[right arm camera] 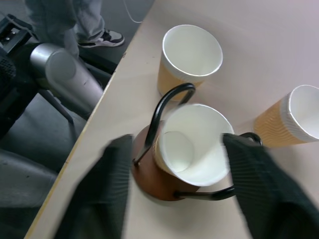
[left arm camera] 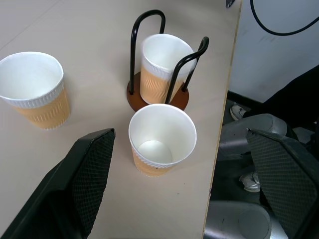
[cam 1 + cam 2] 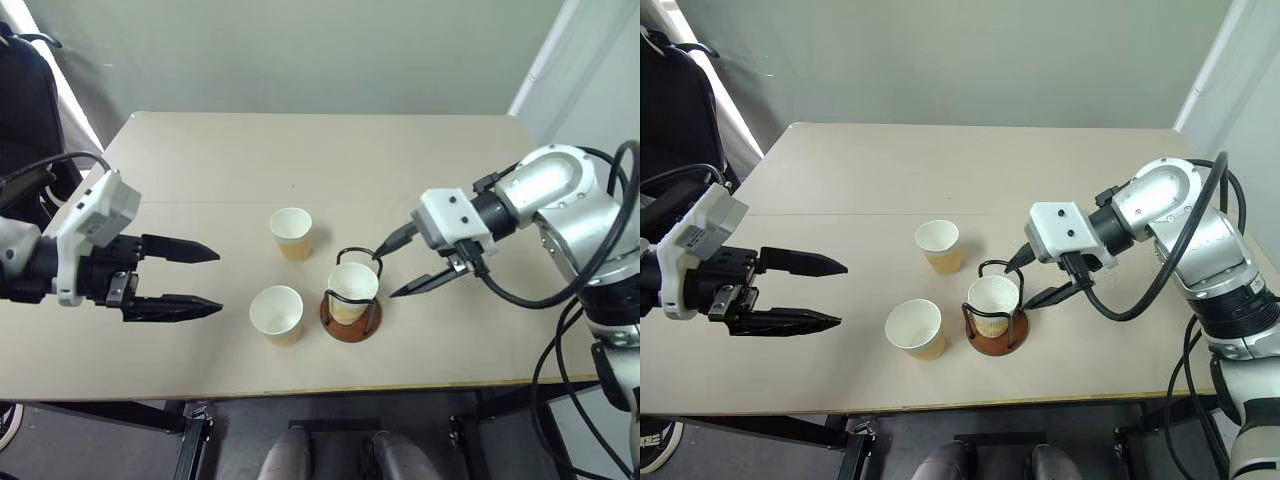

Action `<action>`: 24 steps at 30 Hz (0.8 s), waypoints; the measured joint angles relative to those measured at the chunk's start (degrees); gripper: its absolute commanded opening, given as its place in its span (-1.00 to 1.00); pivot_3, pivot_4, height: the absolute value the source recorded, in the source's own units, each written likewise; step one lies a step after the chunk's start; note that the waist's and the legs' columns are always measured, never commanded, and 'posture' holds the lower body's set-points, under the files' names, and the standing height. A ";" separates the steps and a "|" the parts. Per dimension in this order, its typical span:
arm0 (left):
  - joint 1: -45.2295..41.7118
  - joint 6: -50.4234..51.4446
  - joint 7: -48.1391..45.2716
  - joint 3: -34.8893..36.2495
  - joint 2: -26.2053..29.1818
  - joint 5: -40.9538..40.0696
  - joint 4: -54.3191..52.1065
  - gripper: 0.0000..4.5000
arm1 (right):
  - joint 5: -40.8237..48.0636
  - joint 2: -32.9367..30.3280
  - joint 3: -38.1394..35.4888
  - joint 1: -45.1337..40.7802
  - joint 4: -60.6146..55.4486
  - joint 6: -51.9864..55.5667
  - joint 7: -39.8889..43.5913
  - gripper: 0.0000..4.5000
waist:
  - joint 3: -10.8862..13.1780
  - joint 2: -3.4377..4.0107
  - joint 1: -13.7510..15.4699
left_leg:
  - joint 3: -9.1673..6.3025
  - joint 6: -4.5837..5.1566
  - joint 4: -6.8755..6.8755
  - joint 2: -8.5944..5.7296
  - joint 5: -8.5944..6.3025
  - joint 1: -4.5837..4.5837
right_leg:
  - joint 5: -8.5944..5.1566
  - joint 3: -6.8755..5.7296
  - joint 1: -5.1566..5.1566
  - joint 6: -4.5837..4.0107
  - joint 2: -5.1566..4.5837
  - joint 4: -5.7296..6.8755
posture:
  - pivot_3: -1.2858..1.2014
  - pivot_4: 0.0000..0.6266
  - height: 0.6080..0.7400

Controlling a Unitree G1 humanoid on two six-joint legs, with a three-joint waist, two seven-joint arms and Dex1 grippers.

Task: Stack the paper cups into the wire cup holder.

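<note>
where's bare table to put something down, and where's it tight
Free: the far half of the table, beyond the far cup, and the strip between the left end effector and the near cup. Tight: around the wire cup holder, with the right end effector beside its cup.
</note>
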 measured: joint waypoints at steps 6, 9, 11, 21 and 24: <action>-1.80 -1.86 -2.19 -4.38 2.54 1.56 -0.19 1.00 | 0.63 -2.08 -1.51 0.63 2.24 1.59 -0.25 0.98 | 0.00 0.00 0.26 | 0.00 -0.01 0.01 -0.01 0.01 -0.03 | -0.01 0.00 0.00 -0.01 0.00 0.01 | 0.03 -0.52 1.00; -4.66 -4.05 -4.93 -9.95 3.45 3.43 -0.03 1.00 | 6.44 -7.89 -8.83 2.15 6.75 8.73 1.24 0.98 | 0.00 0.00 1.15 | 0.00 -0.02 0.02 -0.03 0.01 -0.12 | -0.02 0.06 0.00 -0.02 -0.01 -0.08 | 0.03 -0.52 1.00; -5.91 -5.30 -6.07 -13.39 3.41 4.71 -0.02 1.00 | 10.08 -9.81 -14.37 2.60 9.10 11.97 1.39 0.98 | 0.00 -0.01 1.10 | 0.01 -0.07 0.00 -0.03 -0.02 -0.10 | -0.02 0.08 -0.01 -0.03 -0.01 -0.09 | 0.03 -0.52 1.00; -14.63 -8.11 -10.34 -28.40 0.29 8.37 -2.40 1.00 | 16.11 -14.10 -25.15 13.38 7.45 17.05 -3.55 0.98 | 0.04 0.05 0.02 | 0.04 -0.26 -0.08 0.01 0.03 0.01 | -0.08 0.07 0.01 0.09 0.03 0.03 | 0.03 -0.52 1.00; -14.70 -10.82 -10.43 -32.27 0.44 12.00 -2.22 1.00 | 16.63 -14.87 -25.75 15.18 5.15 17.21 -5.50 0.98 | 0.04 0.05 0.04 | 0.04 -0.21 -0.06 0.01 0.06 0.02 | -0.15 0.07 0.05 0.20 0.04 0.08 | 0.03 -0.52 1.00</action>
